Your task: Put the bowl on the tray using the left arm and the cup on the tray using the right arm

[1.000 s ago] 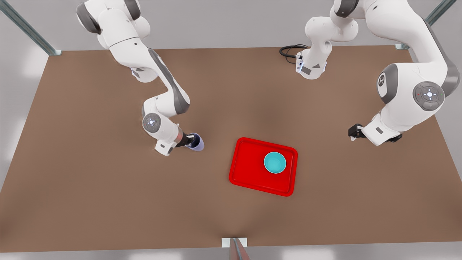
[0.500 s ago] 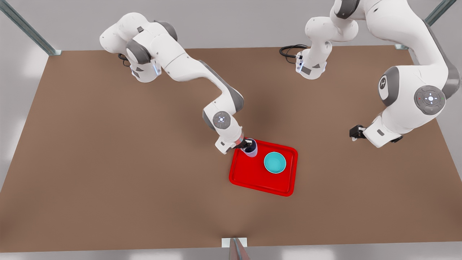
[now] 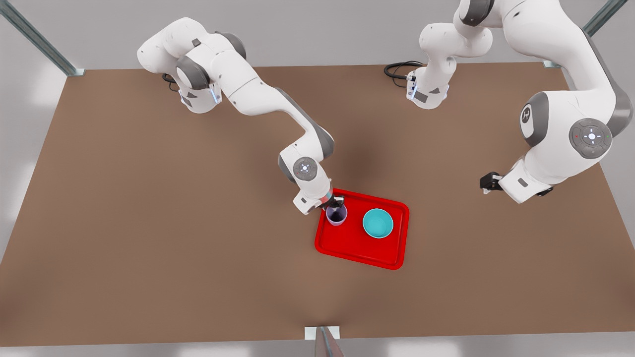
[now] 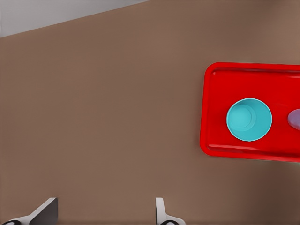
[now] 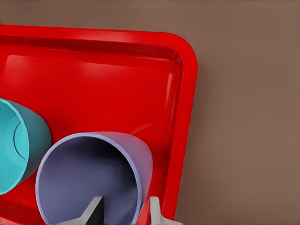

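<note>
The red tray (image 3: 357, 258) lies on the brown table, a little to the front view's right of centre. The turquoise bowl (image 3: 378, 223) stands upright in the tray's right half. My right gripper (image 3: 337, 204) is partly open around the wall of the lavender cup (image 3: 336, 215), which is upright on the tray's left part, beside the bowl. In the right wrist view one finger is inside the cup (image 5: 93, 164) and one outside its wall, above the tray (image 5: 117, 84), with the bowl (image 5: 16, 145) close by. My left gripper (image 3: 488, 182) waits open at the front view's right, holding nothing, well away from the tray (image 4: 220, 108).
A black cable (image 3: 399, 69) lies coiled at the table's back edge near the base of the arm on the front view's right. A small bracket (image 3: 322, 332) sits at the middle of the front edge. Bare table surrounds the tray.
My right arm carried the cup from the table at the front view's left over to the tray, and it now stands upright there, let go. The left arm barely moved.
</note>
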